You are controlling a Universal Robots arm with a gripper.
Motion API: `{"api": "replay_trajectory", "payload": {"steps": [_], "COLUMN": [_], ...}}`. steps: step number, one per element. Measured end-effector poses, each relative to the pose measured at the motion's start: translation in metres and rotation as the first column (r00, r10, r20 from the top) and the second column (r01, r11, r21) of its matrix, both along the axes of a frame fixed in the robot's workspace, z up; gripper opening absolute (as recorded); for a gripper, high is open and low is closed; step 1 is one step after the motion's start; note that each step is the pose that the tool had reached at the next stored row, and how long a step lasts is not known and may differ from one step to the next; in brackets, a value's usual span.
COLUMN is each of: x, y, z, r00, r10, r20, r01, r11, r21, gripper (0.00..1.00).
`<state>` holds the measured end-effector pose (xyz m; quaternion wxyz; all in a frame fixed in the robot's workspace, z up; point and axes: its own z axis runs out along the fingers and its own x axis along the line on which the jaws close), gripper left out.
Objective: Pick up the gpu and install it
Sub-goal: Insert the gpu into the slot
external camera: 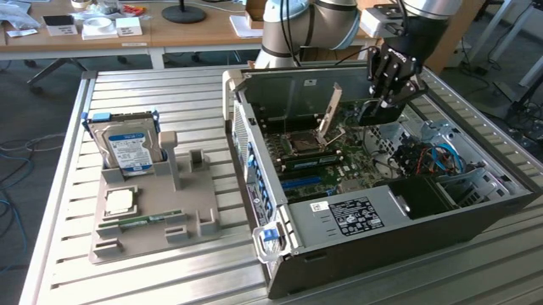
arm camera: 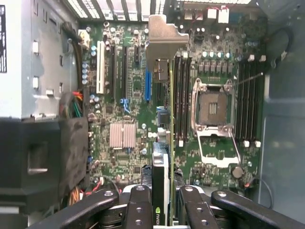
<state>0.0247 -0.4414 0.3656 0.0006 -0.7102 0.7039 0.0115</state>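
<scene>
The gpu (arm camera: pixel 165 167) is being gripped edge-on by the gripper (arm camera: pixel 164 206), its jaws drawn narrow and clamped on the card's black body, with the grey metal end bracket (arm camera: pixel 164 40) at the far end. The card is being held inside the open computer case (external camera: pixel 382 222), over the motherboard (arm camera: pixel 124 95) and beside the empty CPU socket (arm camera: pixel 213 107); whether it is touching the board cannot be told. On the exterior view's left, a hard drive (external camera: pixel 127 146) is being propped upright in a grey holder (external camera: pixel 152 238), with a CPU chip (external camera: pixel 119 201) and a green RAM stick (external camera: pixel 140 221) lying flat.

A robotics lab: robot arm (external camera: pixel 297 25), slotted aluminium table (external camera: pixel 152 279), open computer case (external camera: pixel 407 222), cluttered desks (external camera: pixel 195 33) behind.
</scene>
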Motion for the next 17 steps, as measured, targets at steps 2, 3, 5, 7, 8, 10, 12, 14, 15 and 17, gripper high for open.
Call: {"api": "replay_trajectory", "payload": {"steps": [2, 3, 5, 7, 8, 10, 12, 14, 15, 17], "x": [-0.003, -0.003, -0.003, -0.004, -0.005, -0.009, -0.012, -0.014, -0.015, -0.018], "y": [0.0000, -0.0001, 0.0000, 0.0000, 0.0000, 0.0000, 0.0000, 0.0000, 0.0000, 0.0000], "z": [-0.0005, -0.0004, -0.0005, -0.0007, -0.0012, -0.0022, -0.0038, -0.0053, -0.0061, -0.0078], "r00": [1.0000, 1.0000, 1.0000, 1.0000, 1.0000, 0.9999, 0.9999, 0.9999, 0.9999, 0.9999], "r10": [0.000, 0.000, 0.000, 0.000, 0.000, 0.000, 0.000, 0.000, 0.000, -0.001], "r20": [0.0000, 0.0000, 0.0000, 0.0023, 0.0062, 0.0125, 0.0140, 0.0141, 0.0141, 0.0141], "r01": [0.000, 0.000, 0.000, 0.000, 0.000, 0.000, 0.000, 0.000, 0.000, 0.001], "r11": [1.0000, 1.0000, 1.0000, 1.0000, 1.0000, 1.0000, 1.0000, 1.0000, 1.0000, 1.0000], "r21": [0.0000, -0.0002, -0.0001, 0.0002, 0.0003, -0.0001, 0.0001, 0.0000, 0.0001, 0.0000], "gripper": [0.27, 0.27, 0.27, 0.27, 0.27, 0.27, 0.27, 0.27, 0.27, 0.27]}}
